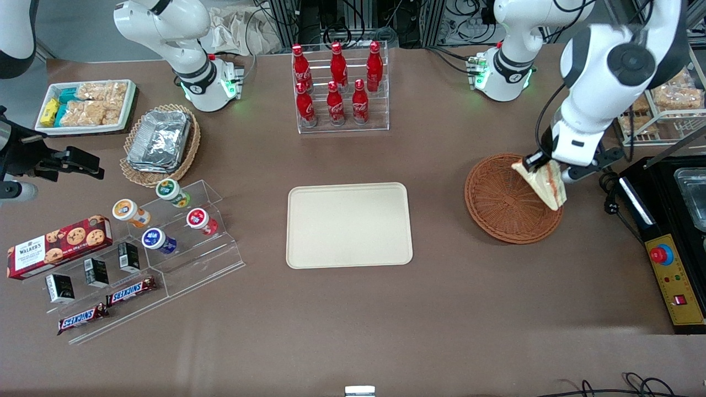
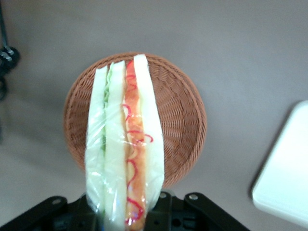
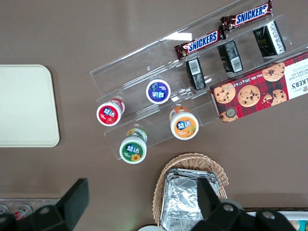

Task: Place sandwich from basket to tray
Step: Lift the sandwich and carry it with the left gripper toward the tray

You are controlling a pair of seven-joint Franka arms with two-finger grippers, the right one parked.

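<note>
The pincer [image 1: 539, 163] hangs above the basket [image 1: 499, 207], over the part of its rim toward the working arm's end of the worktop [image 1: 353, 309], and is clamped on the sandwich [image 1: 543, 183]. The sandwich is lifted clear of the basket floor, tilted, with one corner up in the pincer and the opposite corner pointing down over the rim. In the wrist view the sandwich [image 2: 126, 144] is seen edge-on in clear wrap, with white bread layers, a green strip and an orange-red strip of filling, and the basket [image 2: 185, 120] shows below it with nothing else inside. The tray [image 1: 349, 225] lies flat near the middle of the worktop, well apart from the basket toward the parked arm's end, and its surface is bare. Farther from the front camera than the tray stands a clear rack of red bottles [image 1: 336, 82]. Toward the parked arm's end lie a tan basket with foil packets [image 1: 160, 140], a white tray of snacks [image 1: 85, 105], a clear stepped stand with round tubs [image 1: 171, 220], a cookie box [image 1: 58, 245] and chocolate bars [image 1: 107, 306]. At the working arm's end sits a black unit with a yellow panel [image 1: 675, 275].
</note>
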